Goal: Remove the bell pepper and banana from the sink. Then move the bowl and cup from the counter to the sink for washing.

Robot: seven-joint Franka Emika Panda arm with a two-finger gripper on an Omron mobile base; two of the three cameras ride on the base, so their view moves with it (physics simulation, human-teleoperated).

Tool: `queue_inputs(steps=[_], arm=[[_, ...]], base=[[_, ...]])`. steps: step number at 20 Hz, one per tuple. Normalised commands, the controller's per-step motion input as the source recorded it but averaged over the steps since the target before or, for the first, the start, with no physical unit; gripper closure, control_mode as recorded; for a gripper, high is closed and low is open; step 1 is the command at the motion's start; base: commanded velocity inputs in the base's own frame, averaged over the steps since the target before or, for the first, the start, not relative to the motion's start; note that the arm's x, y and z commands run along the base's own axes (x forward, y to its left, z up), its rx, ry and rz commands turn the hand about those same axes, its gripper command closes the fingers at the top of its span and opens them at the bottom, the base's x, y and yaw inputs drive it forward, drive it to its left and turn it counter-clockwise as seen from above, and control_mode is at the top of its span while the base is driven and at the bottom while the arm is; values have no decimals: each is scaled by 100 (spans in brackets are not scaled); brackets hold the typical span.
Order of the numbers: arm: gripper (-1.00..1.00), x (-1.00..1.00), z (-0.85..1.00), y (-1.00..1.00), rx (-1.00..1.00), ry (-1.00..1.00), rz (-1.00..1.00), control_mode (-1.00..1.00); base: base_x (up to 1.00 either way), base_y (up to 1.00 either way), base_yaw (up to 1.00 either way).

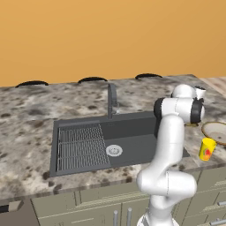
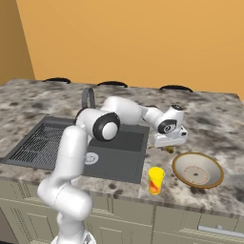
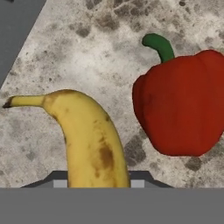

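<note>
The sink (image 1: pixel 132 128) is lying sunk in the speckled stone counter (image 1: pixel 31 110), a dark grey basin with a ribbed drainer section (image 1: pixel 81 148) on its left, a round white drain (image 1: pixel 114 150) on its floor and a grey faucet (image 1: pixel 111 100) standing behind it; no fruit is showing in the part of the basin that is open to view. The bowl (image 2: pixel 198 170) is sitting on the counter right of the sink, wide and beige with a pale greyish inside and a brown rim, holding nothing. The cup (image 2: pixel 156 180) is standing upright near the counter's front edge, just left of the bowl, yellow with a red-orange mark; no lettering can be read on it.

In the hand view the banana (image 3: pixel 89 140) is running up from between the finger tips, its dark tip pointing toward the sink edge, and the bell pepper (image 3: pixel 183 105) is resting on the counter just beside it, apart from it. The gripper (image 2: pixel 167 143) is reaching low over the counter between sink and bowl; the jaws are partly closed around the banana
</note>
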Motion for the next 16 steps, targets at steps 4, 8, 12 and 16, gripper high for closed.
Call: queue_inputs(steps=[4, 8, 12, 16], arm=[[100, 0, -21, -17, 1, -1, 0, -100], [100, 3, -15, -20, 0, -3, 0, -100], [100, 0, -11, -27, 0, -5, 0, -100], [100, 0, -6, -26, 0, -8, 0, -100]], base=[[0, 0, 0], [0, 0, 0], [0, 0, 0], [0, 0, 0]])
